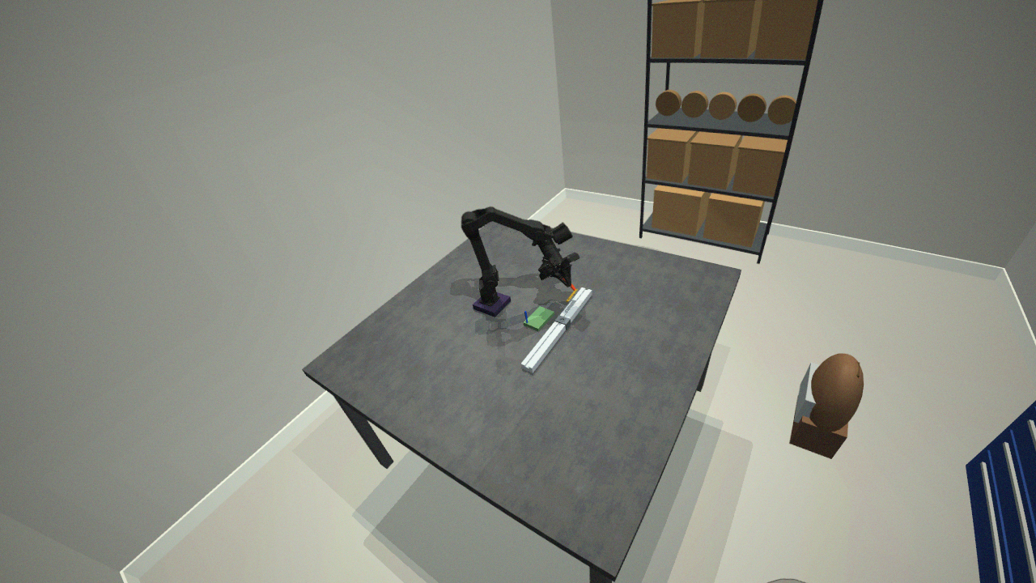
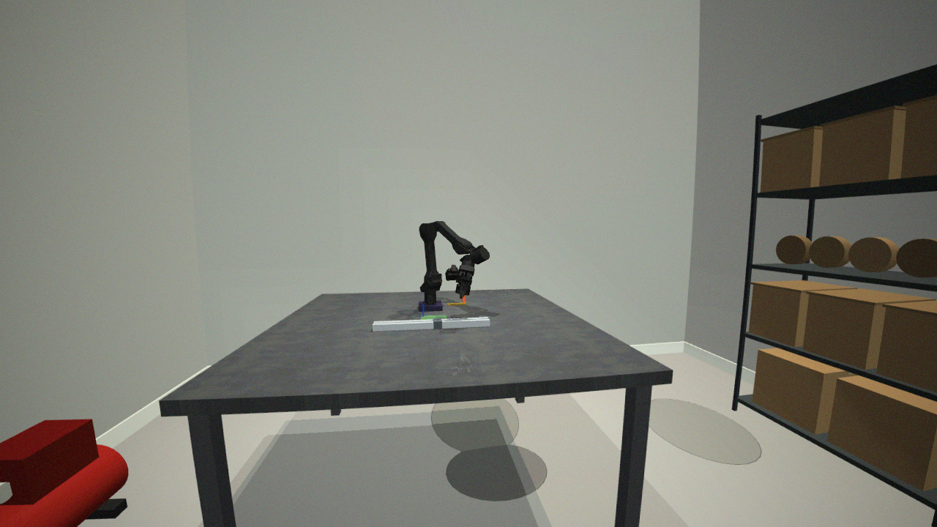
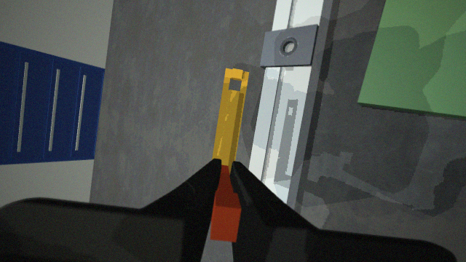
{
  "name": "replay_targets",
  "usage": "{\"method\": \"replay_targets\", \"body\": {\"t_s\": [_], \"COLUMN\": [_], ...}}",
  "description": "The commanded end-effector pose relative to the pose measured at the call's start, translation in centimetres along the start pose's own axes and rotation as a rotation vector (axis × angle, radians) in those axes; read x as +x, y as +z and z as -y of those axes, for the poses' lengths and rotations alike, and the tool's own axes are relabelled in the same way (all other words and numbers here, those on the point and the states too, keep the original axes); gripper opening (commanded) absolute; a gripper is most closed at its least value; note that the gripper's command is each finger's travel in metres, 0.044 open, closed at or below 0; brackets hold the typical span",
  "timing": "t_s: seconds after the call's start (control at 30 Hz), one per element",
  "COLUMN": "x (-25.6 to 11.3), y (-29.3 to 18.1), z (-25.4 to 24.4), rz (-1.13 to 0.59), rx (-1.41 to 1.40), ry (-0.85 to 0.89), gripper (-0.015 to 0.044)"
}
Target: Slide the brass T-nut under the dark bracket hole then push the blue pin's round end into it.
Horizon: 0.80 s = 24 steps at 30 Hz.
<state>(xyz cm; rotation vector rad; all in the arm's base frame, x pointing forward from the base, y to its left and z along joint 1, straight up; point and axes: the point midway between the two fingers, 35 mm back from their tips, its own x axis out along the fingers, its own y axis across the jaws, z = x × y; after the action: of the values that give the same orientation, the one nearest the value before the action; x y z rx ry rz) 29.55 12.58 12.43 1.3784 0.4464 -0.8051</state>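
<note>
Wrist view, long yellow brass T-nut (image 1: pixel 572 295) (image 2: pixel 455 304) (image 3: pixel 229 120), square hole near its far end, orange handle (image 1: pixel 573 287) (image 2: pixel 464 299) (image 3: pixel 226 222) pinched by gripper (image 1: pixel 569 284) (image 2: pixel 463 296) (image 3: pixel 225 167)

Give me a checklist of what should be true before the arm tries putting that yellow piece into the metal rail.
1. End effector shut on the orange handle: ok.
2. Brass T-nut raised off the table: ok, it appears to hang in the air.
3. T-nut over the slot of the rail: not ok, it is off to one side in the wrist view.
4. Bracket hole unplugged: ok.
5. Grip firm enough for tipping: cannot tell.
</note>
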Motion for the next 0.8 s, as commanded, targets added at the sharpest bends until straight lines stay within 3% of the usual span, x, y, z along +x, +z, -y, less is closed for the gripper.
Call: {"method": "replay_targets", "body": {"t_s": [0.0, 0.77], "x": [0.5, 2.9], "y": [-0.1, -0.7], "z": [0.5, 2.8], "rz": [0.006, 0.012], "rx": [0.005, 0.005], "ry": [0.001, 0.001], "gripper": [-0.0150, -0.0150]}}
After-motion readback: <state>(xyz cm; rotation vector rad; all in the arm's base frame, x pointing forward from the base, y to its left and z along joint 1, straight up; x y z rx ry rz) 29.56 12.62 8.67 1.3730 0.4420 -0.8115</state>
